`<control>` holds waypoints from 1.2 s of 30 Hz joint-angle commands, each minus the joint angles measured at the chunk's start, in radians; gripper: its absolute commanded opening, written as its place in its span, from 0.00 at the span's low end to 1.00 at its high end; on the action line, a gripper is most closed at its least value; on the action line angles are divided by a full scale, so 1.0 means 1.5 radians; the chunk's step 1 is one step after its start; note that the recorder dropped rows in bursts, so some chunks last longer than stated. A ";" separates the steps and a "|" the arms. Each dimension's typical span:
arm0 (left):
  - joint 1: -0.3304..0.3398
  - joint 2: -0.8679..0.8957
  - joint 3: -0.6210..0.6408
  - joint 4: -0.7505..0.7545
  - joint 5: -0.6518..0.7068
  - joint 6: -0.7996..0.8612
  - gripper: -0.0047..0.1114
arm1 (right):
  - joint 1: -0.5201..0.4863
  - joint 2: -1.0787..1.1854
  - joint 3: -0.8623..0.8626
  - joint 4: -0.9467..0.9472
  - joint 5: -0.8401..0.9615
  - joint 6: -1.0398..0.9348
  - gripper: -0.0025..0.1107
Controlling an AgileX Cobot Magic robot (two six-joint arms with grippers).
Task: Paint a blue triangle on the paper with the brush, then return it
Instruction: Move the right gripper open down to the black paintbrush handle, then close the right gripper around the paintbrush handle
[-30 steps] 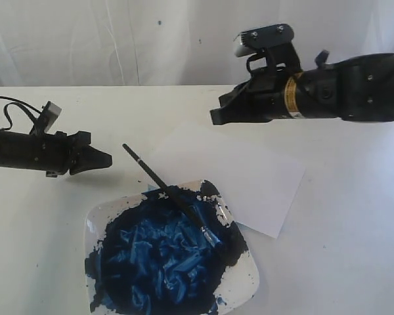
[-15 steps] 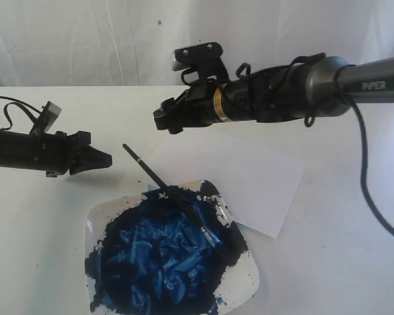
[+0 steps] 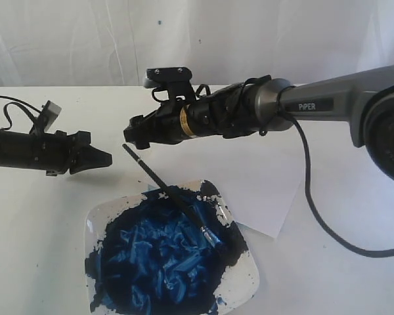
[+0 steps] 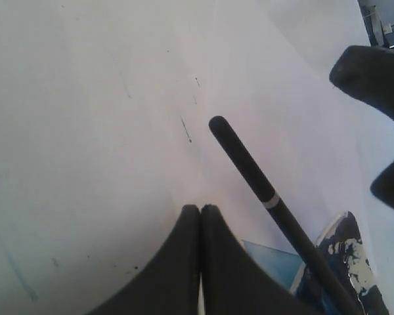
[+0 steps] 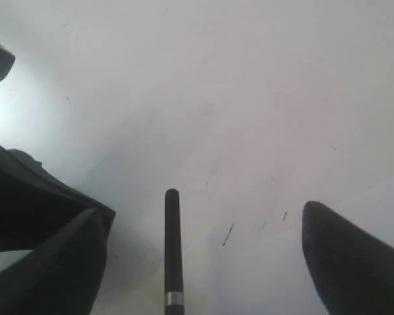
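Lab setup: white table [image 3: 26, 236], draped white backdrop [image 3: 85, 39].

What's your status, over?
Right tool open over brush handle end, no grip. Left tool shut, aside. Bristles rest in plate paint. Visible paper blank, right arm blocking far corner.

Bright, flat, washed out; faint soft shadows; grainy overall, hazy and blurred close up in wrist views.

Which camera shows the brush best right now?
The exterior view: it shows the whole brush, handle tip to bristles lying in the paint plate. The left wrist view shows only the handle's upper stretch; the right wrist view shows only its tip, inside the open right gripper.
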 commanded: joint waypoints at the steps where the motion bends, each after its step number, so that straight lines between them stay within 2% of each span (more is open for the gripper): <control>1: -0.001 0.001 -0.002 -0.014 0.010 0.008 0.04 | -0.001 0.016 -0.022 -0.086 -0.026 0.122 0.69; 17: -0.001 0.001 -0.002 -0.014 0.010 0.008 0.04 | -0.001 0.054 -0.030 -0.086 -0.060 0.097 0.67; 28: -0.001 0.001 -0.002 -0.014 0.009 0.008 0.04 | 0.007 0.071 -0.030 -0.086 -0.066 0.097 0.59; 36: -0.001 0.001 -0.002 -0.014 0.009 0.008 0.04 | 0.011 0.080 -0.031 -0.086 -0.075 0.097 0.48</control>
